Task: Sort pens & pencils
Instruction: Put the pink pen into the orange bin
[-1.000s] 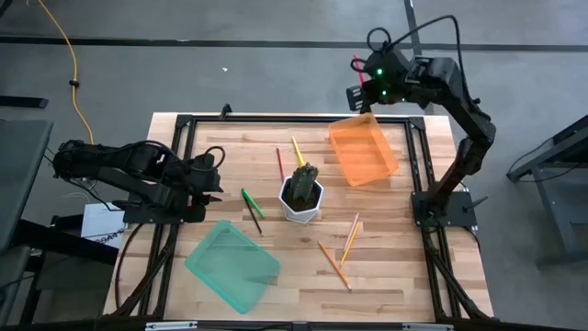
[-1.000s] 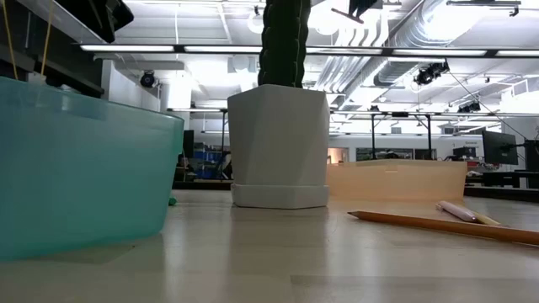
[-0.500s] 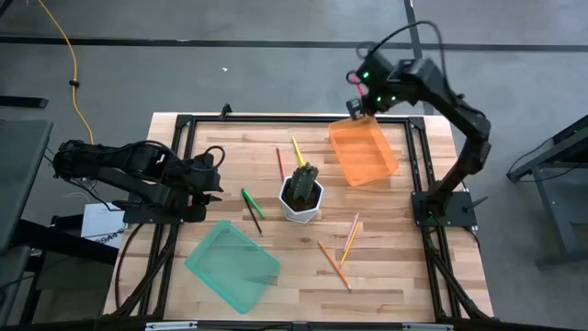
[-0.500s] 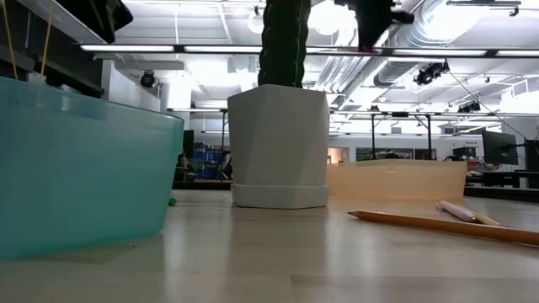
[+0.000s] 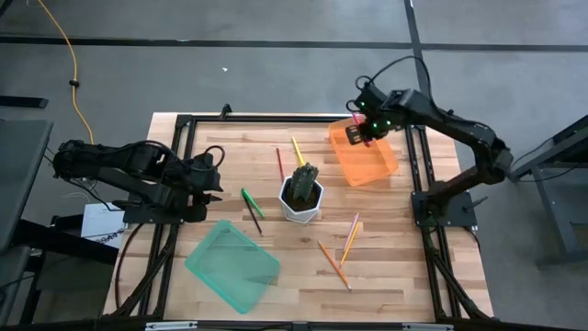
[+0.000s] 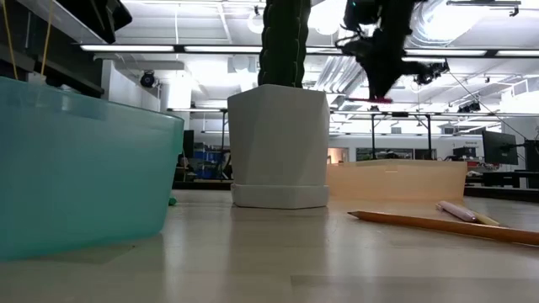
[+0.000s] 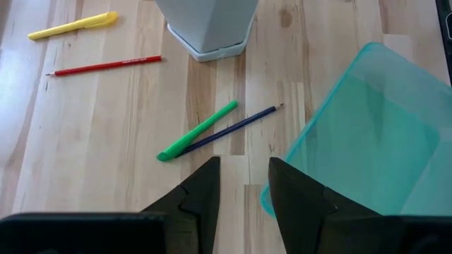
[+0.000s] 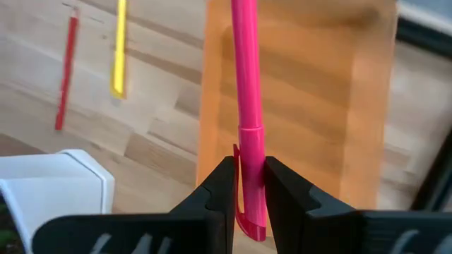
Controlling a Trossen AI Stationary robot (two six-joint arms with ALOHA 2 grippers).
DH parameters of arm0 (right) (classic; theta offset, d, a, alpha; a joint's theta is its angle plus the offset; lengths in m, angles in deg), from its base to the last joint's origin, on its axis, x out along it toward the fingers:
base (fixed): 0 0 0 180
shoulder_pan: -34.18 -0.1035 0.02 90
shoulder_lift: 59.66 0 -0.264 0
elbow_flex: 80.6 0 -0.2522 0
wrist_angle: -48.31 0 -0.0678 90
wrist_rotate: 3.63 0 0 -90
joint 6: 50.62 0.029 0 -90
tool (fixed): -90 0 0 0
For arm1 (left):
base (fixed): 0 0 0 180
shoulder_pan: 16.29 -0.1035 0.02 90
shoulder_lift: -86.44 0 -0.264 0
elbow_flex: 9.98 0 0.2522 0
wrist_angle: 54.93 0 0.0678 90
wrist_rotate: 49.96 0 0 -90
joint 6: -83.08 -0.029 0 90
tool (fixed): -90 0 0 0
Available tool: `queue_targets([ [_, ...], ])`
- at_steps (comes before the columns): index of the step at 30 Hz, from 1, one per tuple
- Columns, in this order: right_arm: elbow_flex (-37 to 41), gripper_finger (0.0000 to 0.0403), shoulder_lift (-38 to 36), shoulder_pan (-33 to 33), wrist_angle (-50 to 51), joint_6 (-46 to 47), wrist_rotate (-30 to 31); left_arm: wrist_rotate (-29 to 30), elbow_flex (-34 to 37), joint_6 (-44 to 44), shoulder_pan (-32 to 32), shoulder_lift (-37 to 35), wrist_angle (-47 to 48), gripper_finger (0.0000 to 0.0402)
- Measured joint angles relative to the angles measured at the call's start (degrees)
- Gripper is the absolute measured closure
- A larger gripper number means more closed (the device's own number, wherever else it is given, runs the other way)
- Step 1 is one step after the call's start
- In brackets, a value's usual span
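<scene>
High view, listing left to right. Left gripper (image 5: 213, 175): waiting at the table's left edge, fingers standing apart with nothing between them in the left wrist view. Translucent teal plastic tray (image 5: 232, 267): sitting near the front left. Short bright green pen (image 5: 252, 201) and thin dark pencil (image 5: 254, 219): lying crossed and touching, between the left arm and the white hexagonal planter holding a cactus (image 5: 301, 199). Thin red pencil (image 5: 279, 164) and short yellow pen (image 5: 298, 150): lying apart behind the planter. Two thin orange-toned pencils (image 5: 334, 264) and a pale stick (image 5: 350, 237): lying in front, right of the planter. Translucent orange plastic tray (image 5: 364, 153): resting at the back right. Right gripper (image 5: 357, 131): hovering over that tray's back-left part, fingers clamped on a bright pink pen (image 8: 247, 106).

Step in hand, judged: delivering the pink pen into the orange tray. Advice: lowering close to the tray floor before parting the fingers, keeping the pen's length along the tray's long side and inside the walls, releasing gently, avoiding bounce-out over the low rim.
</scene>
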Motion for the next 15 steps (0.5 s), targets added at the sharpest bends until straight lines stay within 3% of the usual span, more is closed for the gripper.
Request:
queue_targets([
  [7,11.46,0.0357,-3.98,2.75,-7.36,0.84,-4.69,0.00,0.00,0.87,0.01,0.00,-0.02,0.0293],
  [15,18.86,0.0357,-4.25,6.59,-15.24,-0.80,-9.16,-0.02,0.00,3.26,0.01,0.02,-0.06,0.0293],
])
